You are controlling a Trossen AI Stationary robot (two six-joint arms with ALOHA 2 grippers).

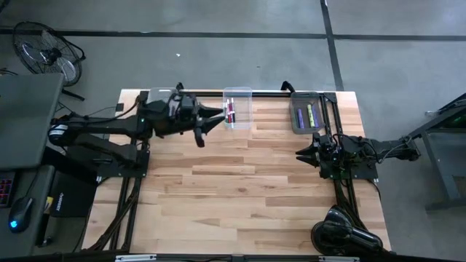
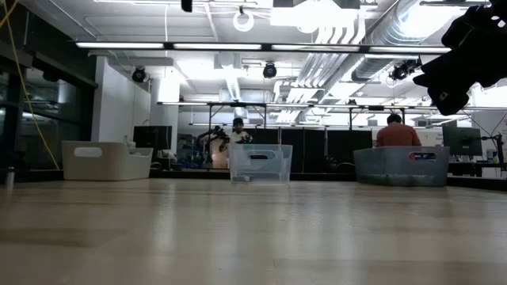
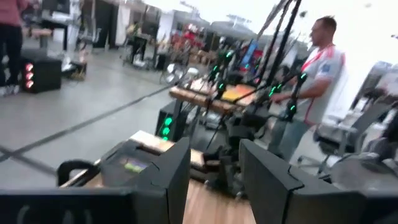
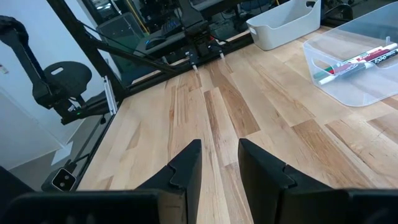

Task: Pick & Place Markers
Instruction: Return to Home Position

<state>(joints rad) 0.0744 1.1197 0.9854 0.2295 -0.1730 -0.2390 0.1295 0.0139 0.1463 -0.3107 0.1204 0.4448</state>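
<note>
Several markers [image 1: 231, 113] lie on the floor of a clear bin [image 1: 240, 93] at the table's far edge; the right wrist view shows them red, green and white [image 4: 357, 62]. More markers [image 1: 311, 114], purple and yellow-green, lie in a grey bin [image 1: 297, 120] at the far right. My left gripper [image 1: 220, 115] stands raised just left of the clear bin, level and pointing toward the table's right, open with nothing between its fingers [image 3: 214, 180]. My right gripper [image 1: 300, 154] waits at the table's right side, open and empty [image 4: 219, 165], pointing left.
A white bin [image 4: 286, 22] stands at the far left corner. In the low view the three bins line the far edge: white [image 2: 107, 161], clear [image 2: 260, 163], grey [image 2: 402, 166]. Bare wood [image 1: 240, 196] fills the middle and near side. People [image 3: 317, 74] stand beyond the table.
</note>
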